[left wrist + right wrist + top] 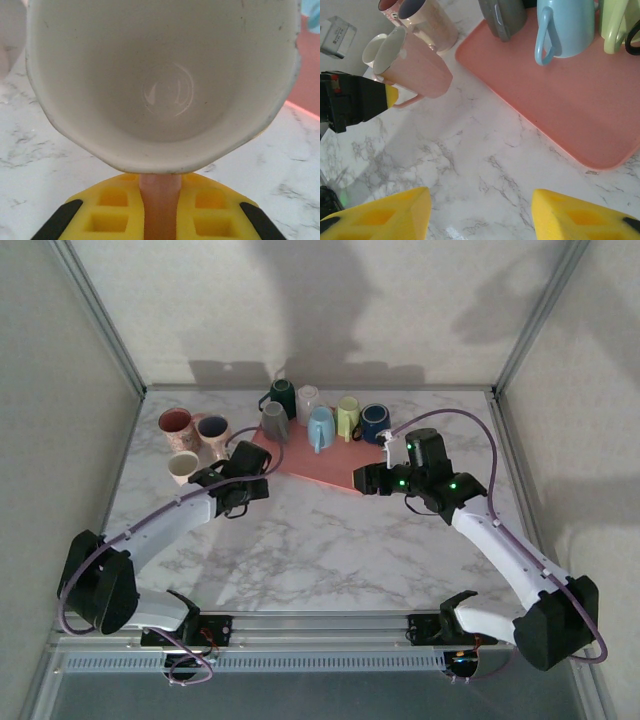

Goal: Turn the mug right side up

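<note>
while my left gripper (161,220) is clamped on the pink handle (160,187), the pink mug (417,70) lies tilted at the upper left of the right wrist view, mouth toward that corner; whether it touches the marble table (470,165) i cannot tell. my right gripper (480,215) hangs half spread, empty, near the pink tray (580,115).

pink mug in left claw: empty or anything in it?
Empty. Left wrist view looks straight into the pink mug: bare white interior, glossy bottom visible, no liquid. Left claw is shut on its handle.
</note>
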You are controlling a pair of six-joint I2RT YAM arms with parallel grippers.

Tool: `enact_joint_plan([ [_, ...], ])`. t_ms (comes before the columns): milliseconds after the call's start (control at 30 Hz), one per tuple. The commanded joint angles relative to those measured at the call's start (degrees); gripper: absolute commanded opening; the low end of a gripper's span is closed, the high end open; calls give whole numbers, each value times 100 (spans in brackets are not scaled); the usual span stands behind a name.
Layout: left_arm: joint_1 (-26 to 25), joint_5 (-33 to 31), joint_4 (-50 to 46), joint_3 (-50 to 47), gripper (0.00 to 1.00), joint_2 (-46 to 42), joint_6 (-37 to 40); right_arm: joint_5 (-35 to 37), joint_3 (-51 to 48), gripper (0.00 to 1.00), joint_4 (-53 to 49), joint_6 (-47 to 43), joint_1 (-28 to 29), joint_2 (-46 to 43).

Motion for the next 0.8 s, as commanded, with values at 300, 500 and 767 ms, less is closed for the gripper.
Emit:
enact_joint_plan([
  [300,471,-563,427,17,0,225,286,-152,218,57,-52,21,-22,100],
  [500,535,-627,467,91,0,451,373,-144,231,57,-36,31,-23,144],
  [767,529,-616,491,126,4,632,377,-138,231,57,-51,15,-28,181],
])
